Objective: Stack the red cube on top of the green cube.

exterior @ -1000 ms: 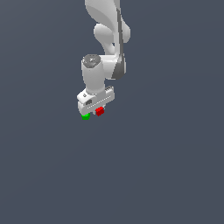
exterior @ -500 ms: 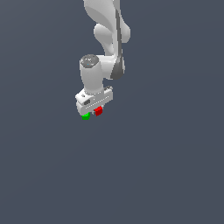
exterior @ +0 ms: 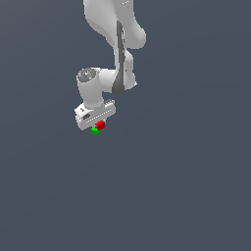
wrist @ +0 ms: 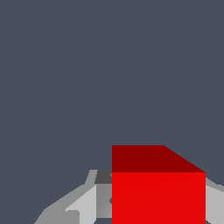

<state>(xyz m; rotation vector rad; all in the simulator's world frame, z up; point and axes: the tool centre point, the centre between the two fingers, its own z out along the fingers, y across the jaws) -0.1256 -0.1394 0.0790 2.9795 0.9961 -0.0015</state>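
A plain dark blue-grey tabletop (exterior: pixel 186 186) fills the whole scene, with no walls, edges or other objects showing. A white robot arm (exterior: pixel 115 29) reaches down from the top of the exterior view, and its gripper (exterior: pixel 99 125) points at the surface below.

The jaws are drawn in narrow around the red cube (exterior: pixel 100 125), which sits between them just under the white hand. In the wrist view the red cube (wrist: pixel 158 188) fills the space between the grey fingers (wrist: pixel 85 203), with a finger showing on either side of it. It appears to be gripped, though the contact faces themselves are hidden.

The relation that matters next: the green cube (exterior: pixel 95 131) is not yet directly under the red one, but about half a cube off toward the exterior view's left. The two look touching or very nearly so; whether the red cube already rests its weight on the green one cannot be told. The green cube does not show in the wrist view.

Judging from this, the stack looks close to placed, and the coming move is likely to carry the red cube further to the exterior view's left, over the green one, before a release.
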